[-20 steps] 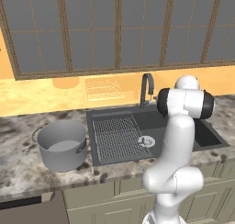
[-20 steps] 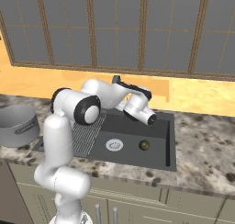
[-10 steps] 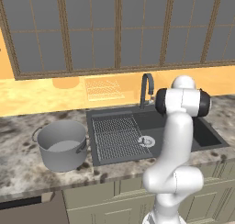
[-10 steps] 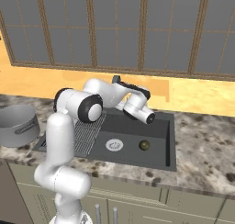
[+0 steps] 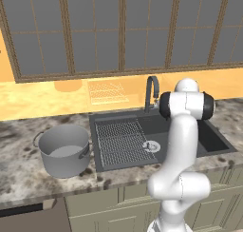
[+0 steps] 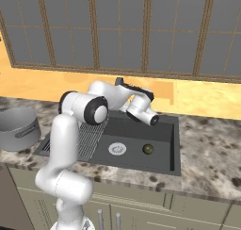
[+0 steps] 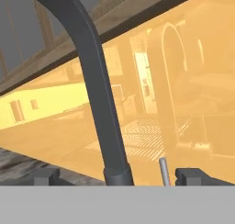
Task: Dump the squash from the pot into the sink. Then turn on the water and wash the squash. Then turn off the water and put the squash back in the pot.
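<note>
Lying on the floor of the deeper basin, the squash [image 6: 148, 149] sits just right of the round silver drain [image 6: 117, 149] in the right base view, touching neither the drain nor the walls of the sink [image 6: 174, 149]. The ribbed draining section [image 5: 122, 140] takes up the sink's left part, and the basin lies beside it. The pot [image 5: 64, 151] stands upright on the speckled stone counter [image 5: 19, 178] to the left of the sink, apart from its edge, with its loop handles at the rim.

At the back of the sink rises the dark curved faucet [image 5: 151, 92]. The gripper [image 7: 117, 176] is up close to it: in the hand view the faucet's neck [image 7: 98, 103] rises between the two widely parted finger tips [image 7: 195, 175], with a thin silver lever [image 7: 163, 171] just beside its base. Nothing is held. The arm's forearm crosses above the sink's rear edge. Behind it run the glossy yellow backsplash [image 5: 38, 100] and the window panes [image 5: 95, 31].
</note>
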